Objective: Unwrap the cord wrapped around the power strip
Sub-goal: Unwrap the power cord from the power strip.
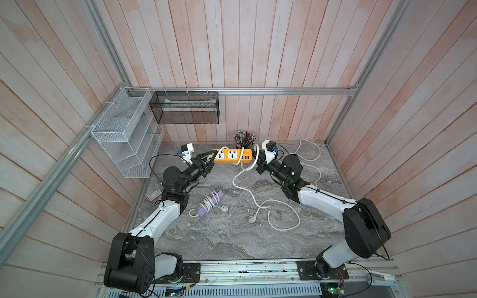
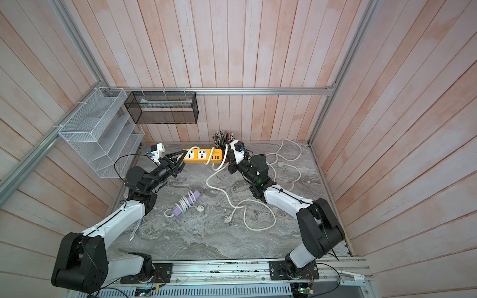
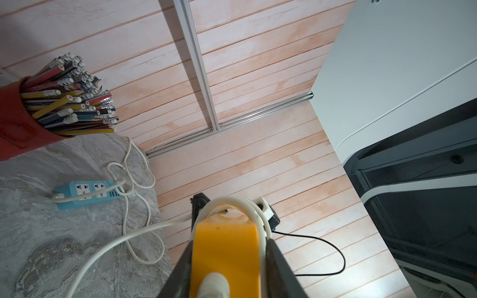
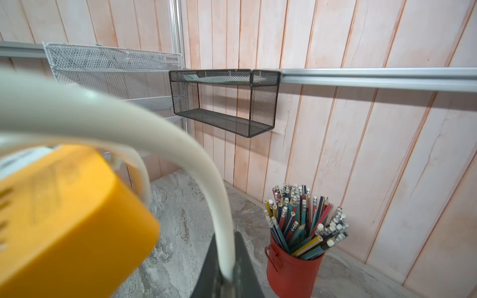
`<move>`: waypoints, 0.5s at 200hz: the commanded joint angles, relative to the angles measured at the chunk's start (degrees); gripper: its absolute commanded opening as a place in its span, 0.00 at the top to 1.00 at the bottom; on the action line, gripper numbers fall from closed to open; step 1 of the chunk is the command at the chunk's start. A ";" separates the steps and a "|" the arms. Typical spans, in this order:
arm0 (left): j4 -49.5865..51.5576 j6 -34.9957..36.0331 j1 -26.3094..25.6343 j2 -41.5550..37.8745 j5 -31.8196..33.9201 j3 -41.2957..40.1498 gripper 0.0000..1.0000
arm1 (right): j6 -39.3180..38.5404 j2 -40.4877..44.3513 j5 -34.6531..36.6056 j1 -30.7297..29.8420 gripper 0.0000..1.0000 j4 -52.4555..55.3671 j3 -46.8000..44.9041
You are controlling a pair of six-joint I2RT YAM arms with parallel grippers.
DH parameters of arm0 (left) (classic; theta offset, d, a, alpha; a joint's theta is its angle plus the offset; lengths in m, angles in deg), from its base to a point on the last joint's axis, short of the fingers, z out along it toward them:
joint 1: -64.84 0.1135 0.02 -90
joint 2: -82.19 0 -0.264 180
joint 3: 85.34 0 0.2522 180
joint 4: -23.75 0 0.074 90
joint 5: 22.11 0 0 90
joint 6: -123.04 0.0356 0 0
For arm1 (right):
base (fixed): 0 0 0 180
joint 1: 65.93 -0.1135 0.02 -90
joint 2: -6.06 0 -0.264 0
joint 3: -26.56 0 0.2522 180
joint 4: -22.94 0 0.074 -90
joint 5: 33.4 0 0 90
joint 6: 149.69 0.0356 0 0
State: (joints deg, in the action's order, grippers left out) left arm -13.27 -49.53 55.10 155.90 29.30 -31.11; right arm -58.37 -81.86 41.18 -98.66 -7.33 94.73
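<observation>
Both fingers [image 3: 280, 268] of my left gripper [image 3: 229, 243] are clamped on the sides of one end of the orange plastic power strip [image 1: 232, 155]. The strip sits level between my two arms, at the upper middle of both top views. My right gripper [image 4: 228, 268] has its fingers pinched together on the thick white cord [image 4: 180, 144], just beside the strip's other end.

Two turns of that cord cross the strip's face. From my right fingers it arcs up, then drops to the table and snakes toward the lower centre of the frame, ending in a white plug [image 1: 251, 219].

Beneath is a grey marble-patterned tabletop [image 1: 232, 237], boxed in by pale pink plank walls [image 1: 258, 51] with an aluminium rail [image 1: 284, 91] along the back.

A red metal bucket of pencils [image 4: 291, 271] stands just behind the strip and my right gripper, crowding that side. A purple power strip [image 1: 210, 203] with its own cord wound round it lies near my left arm at centre left. A blue power strip [image 3: 85, 192] shows clearly only in the left wrist view, though its loose cord shows in both top views too. In the upper left of the frame hang a black mesh basket [image 1: 184, 108] and a white wire rack [image 1: 124, 134].
</observation>
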 commanded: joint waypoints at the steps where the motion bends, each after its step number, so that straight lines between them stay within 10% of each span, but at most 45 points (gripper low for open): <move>1: -3.40 0.20 0.45 0.15 1.02 -0.40 1.00 | -0.35 4.74 -2.54 -0.14 1.00 2.39 -2.33; 100: -5.29 -1.88 1.05 0.38 0.72 3.99 1.00 | -2.36 7.45 -0.59 -2.29 1.00 18.73 -9.67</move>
State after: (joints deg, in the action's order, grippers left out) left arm -14.83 -50.71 55.84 156.64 29.35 -30.04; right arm -61.80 -71.95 39.41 -100.95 7.09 85.92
